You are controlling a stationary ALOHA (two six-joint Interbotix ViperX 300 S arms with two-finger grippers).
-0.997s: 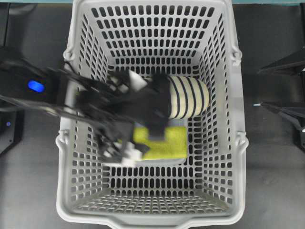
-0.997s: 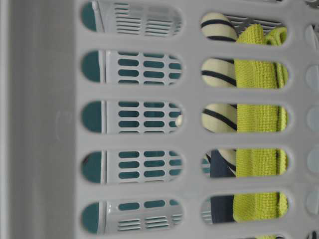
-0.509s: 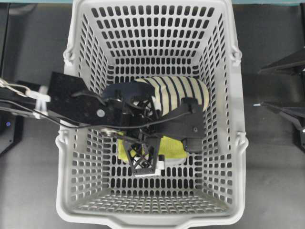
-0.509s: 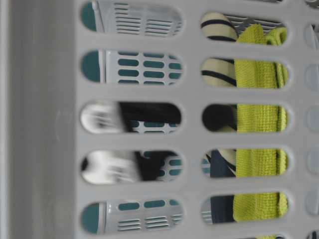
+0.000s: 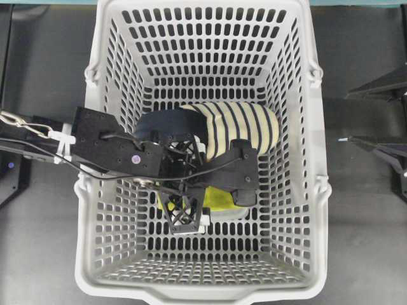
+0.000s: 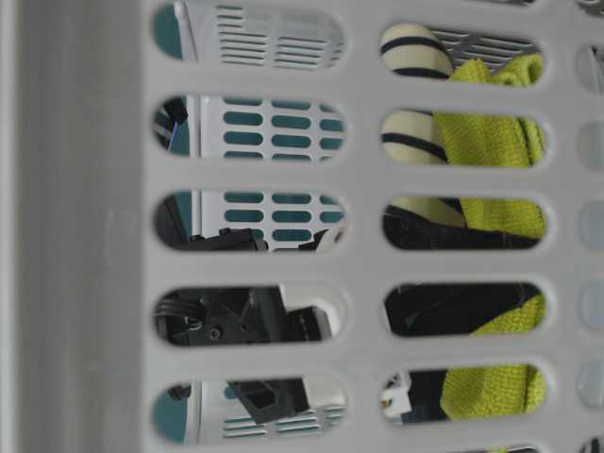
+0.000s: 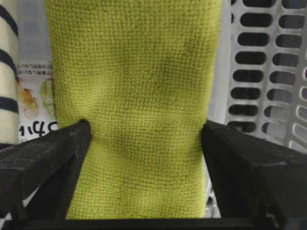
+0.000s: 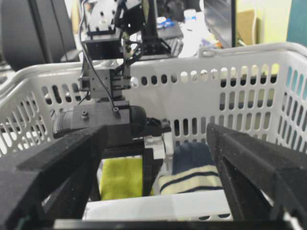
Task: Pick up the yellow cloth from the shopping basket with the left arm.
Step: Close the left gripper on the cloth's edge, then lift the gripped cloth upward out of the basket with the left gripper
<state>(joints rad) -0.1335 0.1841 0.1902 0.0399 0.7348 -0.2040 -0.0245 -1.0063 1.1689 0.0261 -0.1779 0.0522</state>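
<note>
The yellow cloth (image 5: 220, 201) lies on a clear box in the grey shopping basket (image 5: 321, 190), in front of the striped slipper (image 5: 245, 127). My left gripper (image 5: 213, 197) is down in the basket over the cloth. In the left wrist view the cloth (image 7: 134, 110) fills the gap between the two black fingers (image 7: 43, 158). Both fingers touch its long edges and dent them slightly, with the jaws still wide apart. In the table-level view the cloth (image 6: 491, 142) looks bunched. My right gripper (image 5: 346, 117) is open and empty outside the basket.
A clear box with a printed label (image 7: 36, 96) lies under the cloth, beside the slipper (image 7: 7, 72). The basket walls (image 6: 85, 236) stand close round the left arm (image 8: 103, 122). The right wrist view looks over the near rim (image 8: 158, 203) at the cloth (image 8: 120, 177).
The left arm has lowered onto the cloth. Its fingers have drawn in a little against the cloth's edges, and the cloth has bunched. The right arm is still.
</note>
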